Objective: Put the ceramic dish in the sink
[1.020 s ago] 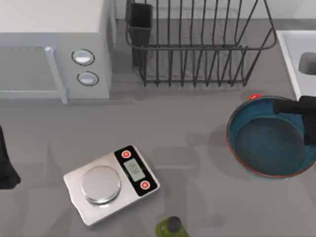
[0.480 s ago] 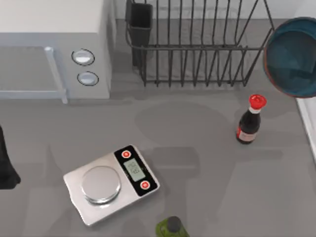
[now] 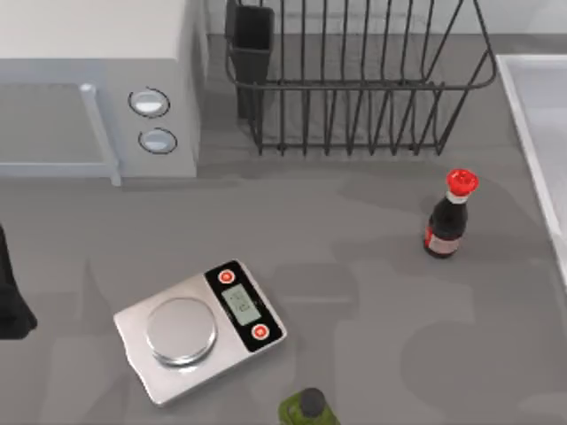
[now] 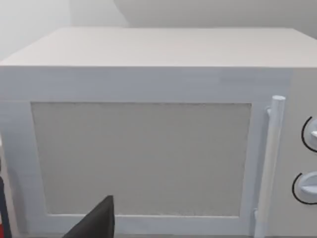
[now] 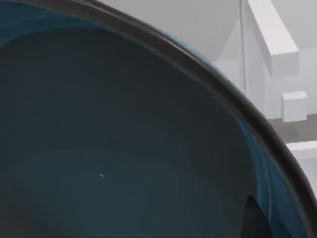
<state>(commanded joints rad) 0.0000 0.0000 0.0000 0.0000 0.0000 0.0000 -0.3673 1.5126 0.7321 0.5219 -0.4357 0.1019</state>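
Top view, left to right: left arm [image 3: 11, 297] parked at the table's left edge, microwave [image 3: 97, 84], scale [image 3: 199, 328], rack [image 3: 354, 80], bottle [image 3: 447, 215], then the sink [image 3: 536, 115] at the right edge. Right wrist view sits close over the dish [image 5: 124, 148], teal inside. Whether either gripper is open, I cannot tell.

left arm: parked at the table's left edge [image 3: 11, 297], dark and low
left gripper: one dark fingertip [image 4: 96, 223] pokes into its wrist view
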